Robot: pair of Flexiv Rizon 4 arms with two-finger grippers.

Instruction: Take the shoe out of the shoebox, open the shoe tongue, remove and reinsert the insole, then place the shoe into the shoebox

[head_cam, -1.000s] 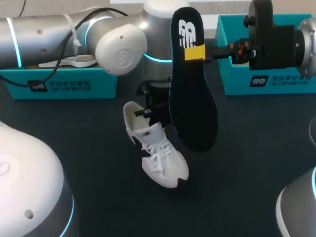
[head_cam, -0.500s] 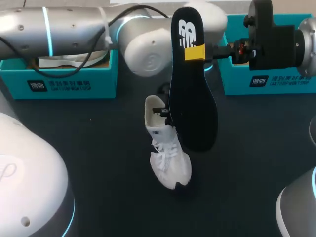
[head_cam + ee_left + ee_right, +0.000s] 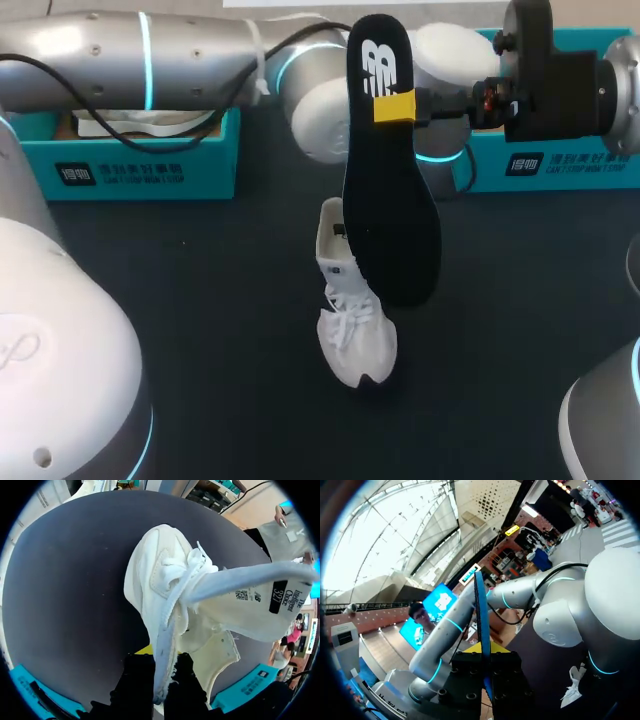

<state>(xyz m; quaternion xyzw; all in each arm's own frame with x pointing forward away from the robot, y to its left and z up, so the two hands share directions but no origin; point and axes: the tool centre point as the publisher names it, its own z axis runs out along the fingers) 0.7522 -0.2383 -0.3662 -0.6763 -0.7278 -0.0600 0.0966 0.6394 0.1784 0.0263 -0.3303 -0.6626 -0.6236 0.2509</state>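
Centre of the head view: the shoe (image 3: 352, 320) stands on the dark table (image 3: 200, 330), toe toward the lower edge and outside both teal boxes, so the take-out step reads as done. Per the left wrist view, the left gripper (image 3: 160, 672) is clamped on the shoe's collar wall, a finger pressing from each side; in the head view it is mostly hidden behind the insole. The tongue (image 3: 250, 595) is pulled forward over the laces, label side showing and the opening exposed, so the tongue step is judged complete. The black insole (image 3: 388, 180) is fully out of the shoe and hangs upright in the upper middle of the head view, heel end up. Its lower end overlaps the shoe's opening in the picture; contact cannot be told. The right gripper (image 3: 395, 106) pinches it near the heel end between its yellow tips, and the right wrist view shows the insole edge-on with both fingers against it. Removal is done. Left to do, by judgement: feed the insole back in toe end first, seat it, release, then put the shoe in a box. The left shoebox (image 3: 140, 170) at upper left holds something white. The right shoebox (image 3: 560, 170) at upper right is partly hidden by the right arm. Which one receives the shoe cannot be told.
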